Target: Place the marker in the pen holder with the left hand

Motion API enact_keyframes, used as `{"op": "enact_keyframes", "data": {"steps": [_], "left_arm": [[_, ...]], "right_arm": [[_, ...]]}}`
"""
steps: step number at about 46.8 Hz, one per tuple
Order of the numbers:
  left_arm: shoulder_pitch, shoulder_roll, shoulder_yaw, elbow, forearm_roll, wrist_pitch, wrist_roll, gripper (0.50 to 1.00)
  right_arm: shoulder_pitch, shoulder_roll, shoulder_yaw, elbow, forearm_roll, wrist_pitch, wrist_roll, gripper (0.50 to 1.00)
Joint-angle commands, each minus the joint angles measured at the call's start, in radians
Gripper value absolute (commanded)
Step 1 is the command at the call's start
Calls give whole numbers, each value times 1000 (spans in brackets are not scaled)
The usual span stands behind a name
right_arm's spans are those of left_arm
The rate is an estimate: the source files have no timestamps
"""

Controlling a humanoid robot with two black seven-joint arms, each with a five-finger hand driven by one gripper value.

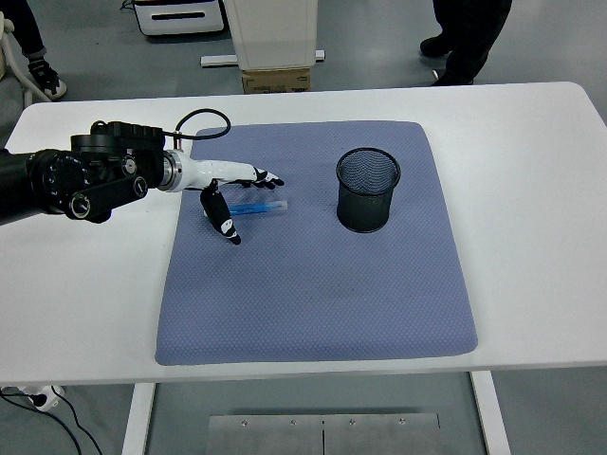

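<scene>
A blue marker [258, 207] lies flat on the blue-grey mat [313, 284], left of the middle. A black mesh pen holder [368, 190] stands upright on the mat to the marker's right. My left hand [237, 194] reaches in from the left and hovers right over the marker. Its fingers are spread, the thumb pointing down on the near side, the others stretched past the far side. It holds nothing. The right hand is out of view.
The white table [531, 190] carries the mat. A black cable [204, 118] loops over my left wrist. People's legs and shoes show beyond the table's far edge, along with a white stand base and a cardboard box [277, 78].
</scene>
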Motion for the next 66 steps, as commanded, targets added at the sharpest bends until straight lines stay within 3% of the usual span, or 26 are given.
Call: {"op": "enact_keyframes", "data": {"steps": [1,6,8,9,13,23,28,48,66], "left_arm": [[0,-2,0,-1,0,-1,3,907],[0,-7,2,-1,1,-2,4,816],[0,-8,3,-1,1,-2,6,810],[0,-8,5,-1,1,-2,7,772],[0,-10,12,-1,3,-2,7,725],[-1,-19,14,0,3,-2,7,719],[-4,-19,12,0,6,-1,7,678],[-4,-31,12,-3,29,76,4,669],[-6,-36,12,-4,61,82,0,637]], "right_arm": [[0,0,0,0,-1,0,0,1000],[0,0,0,0,-1,0,0,1000],[0,0,0,0,0,0,0,1000],[0,0,1,0,0,0,0,1000],[0,0,0,0,0,0,0,1000],[0,0,0,0,0,0,0,1000],[0,0,0,0,0,0,0,1000],[0,0,0,0,0,0,0,1000],[0,0,0,0,0,0,0,1000]]}}
